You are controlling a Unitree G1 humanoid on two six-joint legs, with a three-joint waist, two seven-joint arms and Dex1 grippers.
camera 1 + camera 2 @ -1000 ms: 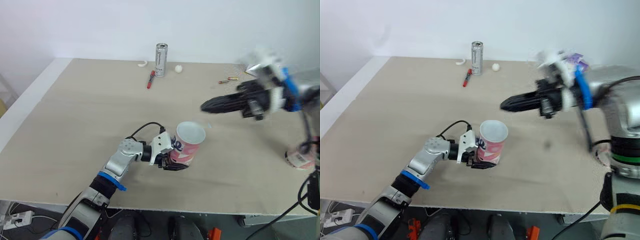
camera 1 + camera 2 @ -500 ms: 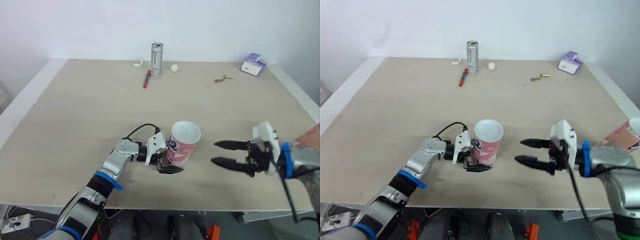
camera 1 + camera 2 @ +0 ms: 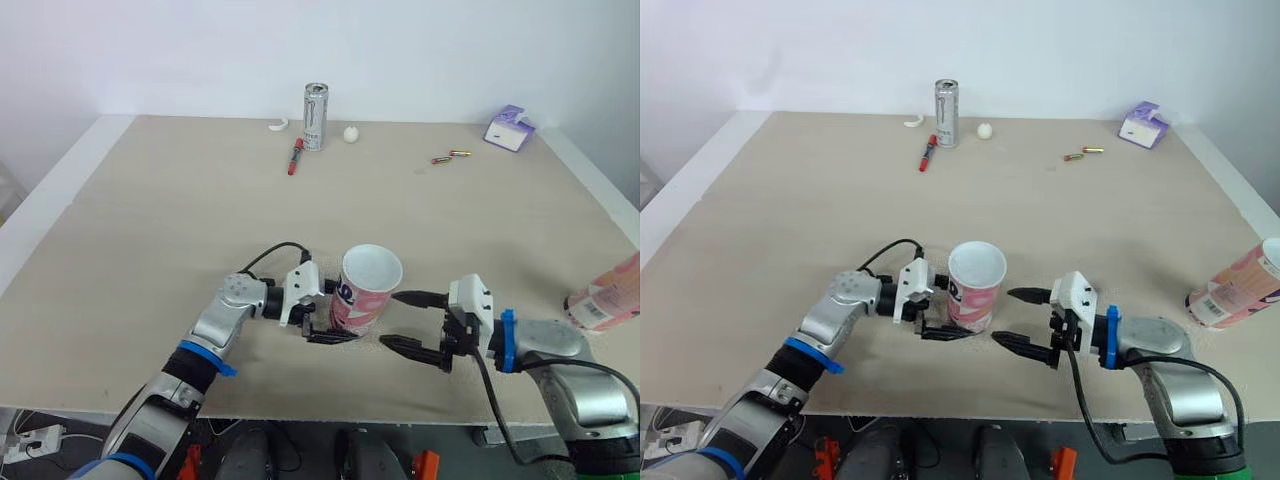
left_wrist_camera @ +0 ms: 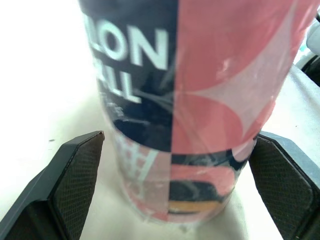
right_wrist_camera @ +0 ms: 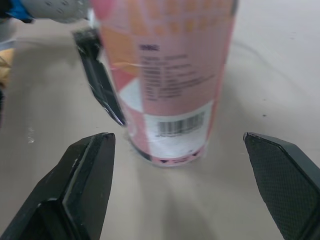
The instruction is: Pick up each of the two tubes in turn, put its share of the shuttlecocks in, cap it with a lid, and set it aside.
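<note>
Pink-and-navy cardboard tube [image 3: 368,300] is standing lidded near tabletop [image 3: 200,220] front edge, L tool [image 3: 335,320] pinching its base, R tool [image 3: 391,319] hovering spread just beside; prob. pick-up step, next needing R closing w/o tipping.

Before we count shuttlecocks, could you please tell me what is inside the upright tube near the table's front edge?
The tube has a white lid on, and nothing inside can be seen through it. The lid covers the whole inside and the bottom.

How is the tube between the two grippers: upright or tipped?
Upright: the tube stands on its base, lidded end facing up.
</note>
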